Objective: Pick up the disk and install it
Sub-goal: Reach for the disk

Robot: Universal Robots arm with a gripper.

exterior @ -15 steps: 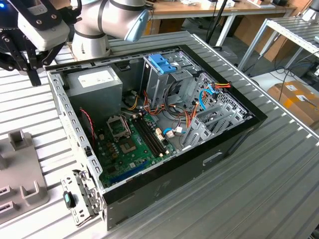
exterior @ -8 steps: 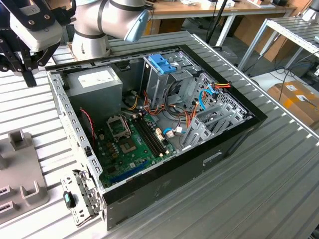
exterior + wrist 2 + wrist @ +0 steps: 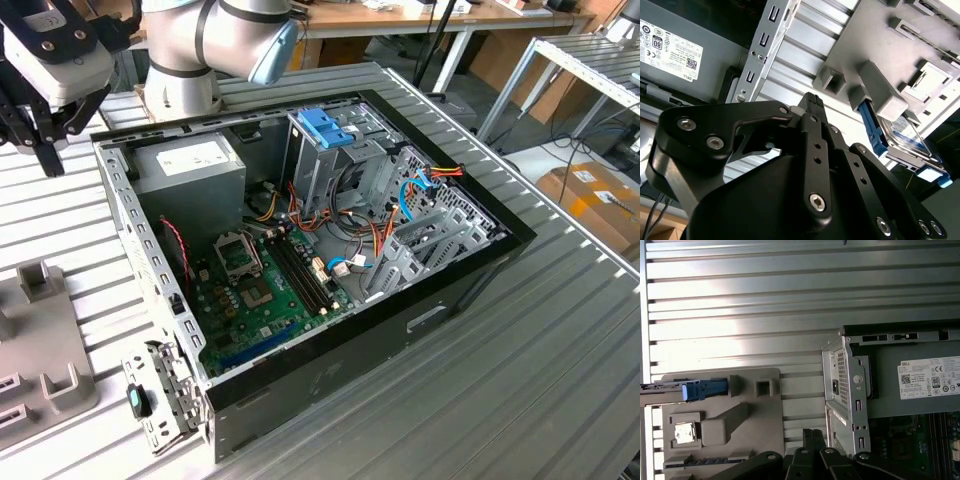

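White printed label with code squares on the grey power supply inside the open computer case. The label on the disk is not legible. Pincer closed and empty, hanging over the ribbed tabletop just outside the case's power-supply corner. Disk stands on edge in a grey holder on the tabletop beside the case, apart from the pincer. Case also holds a green motherboard and a drive cage with a blue latch.
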